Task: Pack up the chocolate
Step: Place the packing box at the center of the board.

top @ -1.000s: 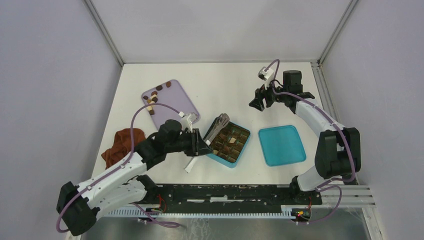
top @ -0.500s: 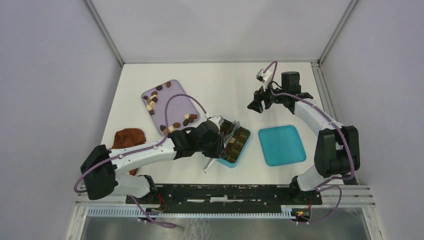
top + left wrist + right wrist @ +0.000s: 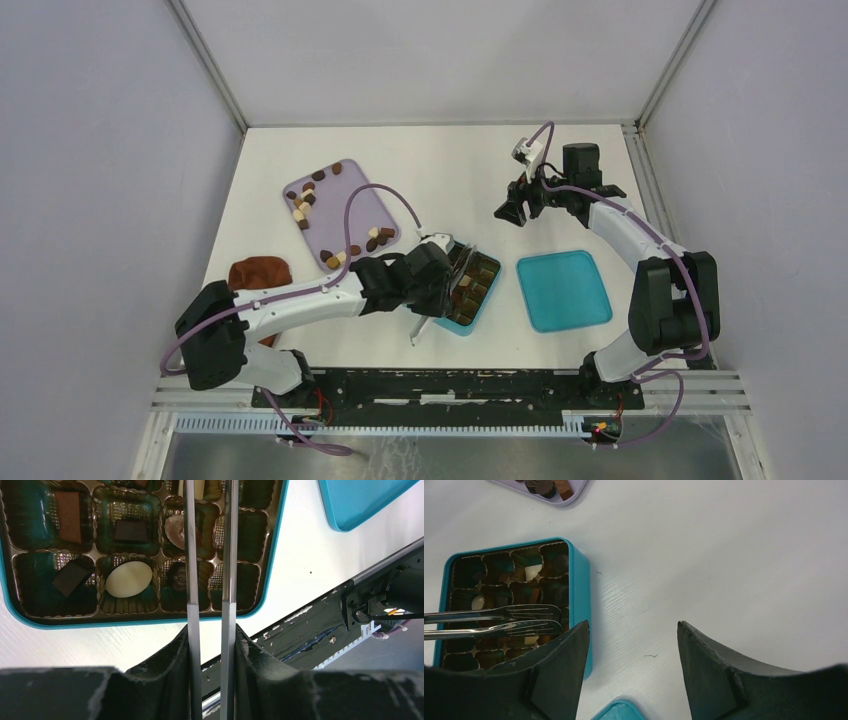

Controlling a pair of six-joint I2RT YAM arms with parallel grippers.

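Left gripper [image 3: 210, 647] is clamping narrow on the metal tongs [image 3: 190, 555], having lowered them over the teal box [image 3: 274, 545] within the last second. Can't tell if a piece is sitting between the tips, but I'm reading this as a drop-off. Chocolates [image 3: 308, 196] are mostly lying on the lilac tray [image 3: 350, 200], with several already in cells. Right gripper [image 3: 633, 645] is hanging wide and empty beyond the box.

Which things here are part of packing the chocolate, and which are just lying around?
In the job: chocolate pieces, lilac tray, teal box, tongs held by the left gripper, probably the teal lid.
Lying about: brown cloth; right gripper, open, idle.
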